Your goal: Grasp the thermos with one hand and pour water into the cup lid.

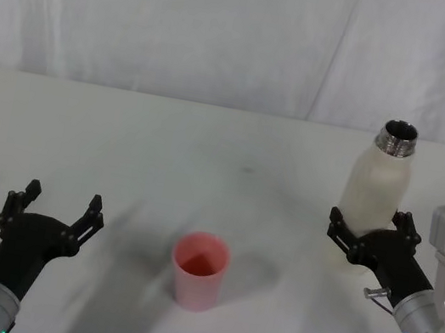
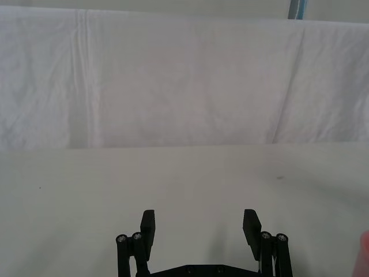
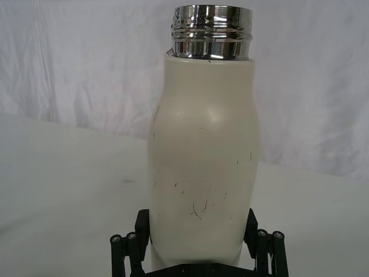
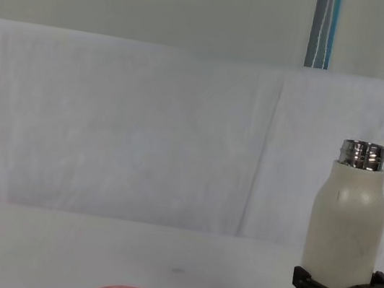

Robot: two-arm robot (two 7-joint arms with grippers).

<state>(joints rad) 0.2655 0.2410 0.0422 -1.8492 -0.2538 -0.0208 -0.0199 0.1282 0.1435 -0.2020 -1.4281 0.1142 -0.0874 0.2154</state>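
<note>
while the right gripper (image 1: 369,231) stands open around the tall cream-white matte thermos (image 1: 375,193) low down, axis upright between its fingers, the small salmon-pink cup lid (image 1: 199,269) waits leftward, nearer the spread, empty left gripper (image 1: 60,209).

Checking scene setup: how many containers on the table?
2. The thermos stands upright at right, lower body between the right gripper's fingers. The cup lid stands open-side up near centre. Left gripper open, apart.
</note>
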